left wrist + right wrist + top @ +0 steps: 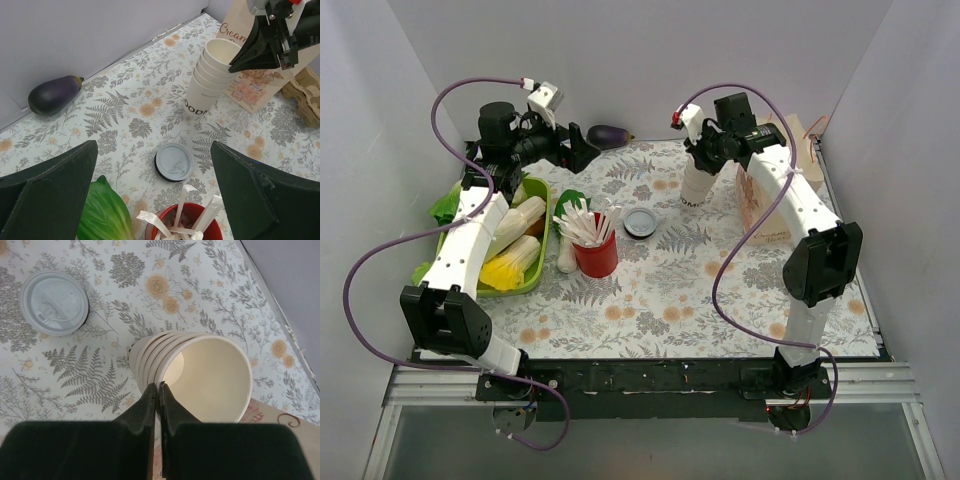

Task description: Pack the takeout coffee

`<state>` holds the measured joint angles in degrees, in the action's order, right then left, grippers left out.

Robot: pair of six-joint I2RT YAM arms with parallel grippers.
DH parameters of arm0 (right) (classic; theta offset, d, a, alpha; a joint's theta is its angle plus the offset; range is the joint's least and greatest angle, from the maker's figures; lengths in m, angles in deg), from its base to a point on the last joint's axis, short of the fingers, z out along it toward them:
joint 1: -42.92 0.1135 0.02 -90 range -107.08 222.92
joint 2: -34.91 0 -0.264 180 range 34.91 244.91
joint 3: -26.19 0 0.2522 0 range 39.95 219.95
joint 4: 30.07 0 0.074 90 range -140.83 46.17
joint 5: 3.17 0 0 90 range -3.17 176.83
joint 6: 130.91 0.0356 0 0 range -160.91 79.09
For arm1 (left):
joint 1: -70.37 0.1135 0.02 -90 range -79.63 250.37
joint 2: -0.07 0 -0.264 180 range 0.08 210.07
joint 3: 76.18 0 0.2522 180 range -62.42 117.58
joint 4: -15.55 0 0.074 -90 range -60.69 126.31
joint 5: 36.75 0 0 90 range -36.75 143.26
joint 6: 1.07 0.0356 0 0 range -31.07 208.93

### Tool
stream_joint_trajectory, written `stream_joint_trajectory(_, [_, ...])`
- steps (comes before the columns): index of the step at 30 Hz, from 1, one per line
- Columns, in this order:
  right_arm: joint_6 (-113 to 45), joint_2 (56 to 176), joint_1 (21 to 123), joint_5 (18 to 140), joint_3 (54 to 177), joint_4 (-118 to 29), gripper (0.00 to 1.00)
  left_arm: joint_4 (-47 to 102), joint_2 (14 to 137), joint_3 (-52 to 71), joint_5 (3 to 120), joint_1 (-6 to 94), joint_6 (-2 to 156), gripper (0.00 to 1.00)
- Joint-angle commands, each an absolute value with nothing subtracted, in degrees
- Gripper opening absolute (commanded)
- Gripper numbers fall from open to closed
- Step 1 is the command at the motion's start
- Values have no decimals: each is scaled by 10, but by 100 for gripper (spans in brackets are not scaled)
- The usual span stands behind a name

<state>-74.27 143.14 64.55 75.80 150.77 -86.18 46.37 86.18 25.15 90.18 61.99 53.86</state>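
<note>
The bench has open room in its middle and toward the near edge. The paper bag stands by the right edge, near the far right corner. Just left of it is the stack of paper cups, mouth up.

You will find no finished takeout coffee in any view. Your right hand is directly over the stack. Its fingers are pressed together on the near rim of the top cup, as it seems.

Your left hand hovers at the far left, fingers wide apart and holding nothing.

The pale lid lies flat left of the stack, between both hands.
</note>
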Motion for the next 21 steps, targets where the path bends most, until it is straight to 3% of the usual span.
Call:
stream_joint_trajectory(1, [-759,1441,645,729,1557,-896,1,443,855,249,925,617,515,98])
stream_joint_trajectory(3, [-802,1416,677,815,1519,-853,1,442,855,248,927,616,511,98])
stream_joint_trajectory(12, [-796,1435,654,784,1531,-863,1,437,852,238,926,614,508,98])
stream_joint_trajectory(15, [-784,1437,655,850,1519,-825,1,437,851,236,926,614,507,98])
stream_joint_trajectory(16, [-745,1446,639,816,1552,-843,1,438,850,236,926,614,508,98])
stream_joint_trajectory(17, [-676,1487,598,702,1654,-915,1,437,851,235,925,614,507,98])
stream_joint_trajectory(20, [-807,1468,662,864,1602,-877,1,438,848,233,924,614,508,98])
stream_joint_trajectory(21, [-801,1455,658,842,1566,-846,1,438,848,231,925,614,508,98])
